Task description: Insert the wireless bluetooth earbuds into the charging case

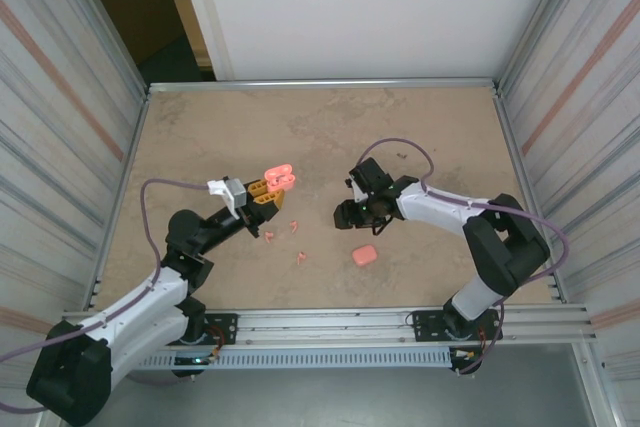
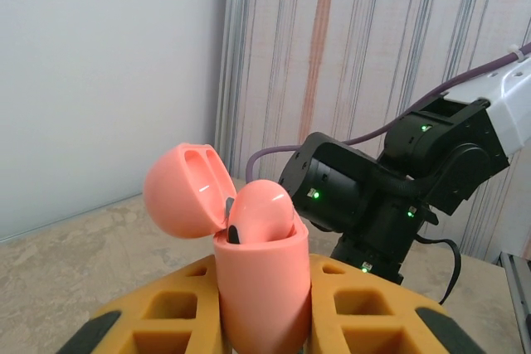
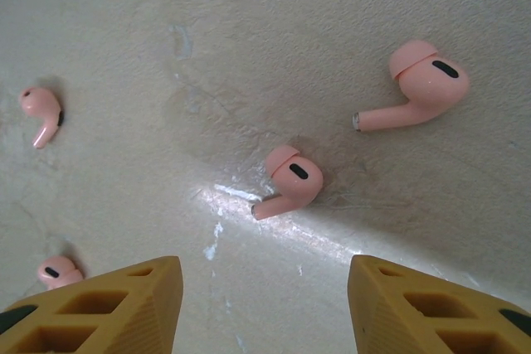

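Step in hand, as judged: fetching an earbud.
Left gripper (image 1: 268, 191): jaws clamped on the open charging case (image 2: 261, 288), held above the table (image 1: 200, 127).
Right gripper (image 3: 265, 269): jaws apart, low over loose earbuds (image 3: 290, 181); the next move calls for centring on one.
Count: cases, two, with the second case (image 1: 364, 255) closed on the table; earbuds, four loose.

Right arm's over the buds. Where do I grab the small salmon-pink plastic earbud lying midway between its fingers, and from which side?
Probably the bulbous head of that salmon-pink earbud, not its thin stem. It lies flat on the table, so come straight down with the open right gripper, a finger each side of it.
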You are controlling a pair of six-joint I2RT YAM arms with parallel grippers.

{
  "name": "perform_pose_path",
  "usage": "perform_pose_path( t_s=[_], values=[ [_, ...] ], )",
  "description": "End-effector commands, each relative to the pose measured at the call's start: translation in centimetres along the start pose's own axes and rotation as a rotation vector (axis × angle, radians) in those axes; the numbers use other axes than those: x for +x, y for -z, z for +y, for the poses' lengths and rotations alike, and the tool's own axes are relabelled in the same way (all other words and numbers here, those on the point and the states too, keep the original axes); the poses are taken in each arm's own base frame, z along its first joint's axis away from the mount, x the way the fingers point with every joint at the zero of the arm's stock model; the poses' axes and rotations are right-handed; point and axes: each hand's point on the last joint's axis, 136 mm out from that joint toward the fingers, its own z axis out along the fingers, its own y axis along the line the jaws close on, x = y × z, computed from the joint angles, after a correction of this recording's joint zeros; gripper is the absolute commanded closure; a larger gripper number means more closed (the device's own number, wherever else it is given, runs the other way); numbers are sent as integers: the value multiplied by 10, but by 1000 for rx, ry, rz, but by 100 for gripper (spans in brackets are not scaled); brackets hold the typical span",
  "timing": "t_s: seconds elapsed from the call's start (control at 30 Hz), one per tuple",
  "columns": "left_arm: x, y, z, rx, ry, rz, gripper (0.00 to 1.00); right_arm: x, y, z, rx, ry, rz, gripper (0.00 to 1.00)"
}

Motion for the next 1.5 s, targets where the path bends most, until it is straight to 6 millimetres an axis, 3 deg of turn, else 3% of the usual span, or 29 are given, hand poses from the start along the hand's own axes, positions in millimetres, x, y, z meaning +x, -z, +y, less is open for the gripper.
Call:
perform_pose_path(
  t_s=[0.0,0.7,1.23,1.47],
  values=[
    [-17,-2,-3,10,-50,-33,100,-16,-1,5,-22,-6,-27,46],
    [-16,-3,-2,9,-49,-25,100,-24,-22,2,-24,-7,13,50],
    [-17,-1,-4,12,-54,-22,100,-28,-31,18,-59,37,31,57],
    [-16,0,-5,12,-55,-20,100,-25,-35,15,-35,47,50,57]
  ],
)
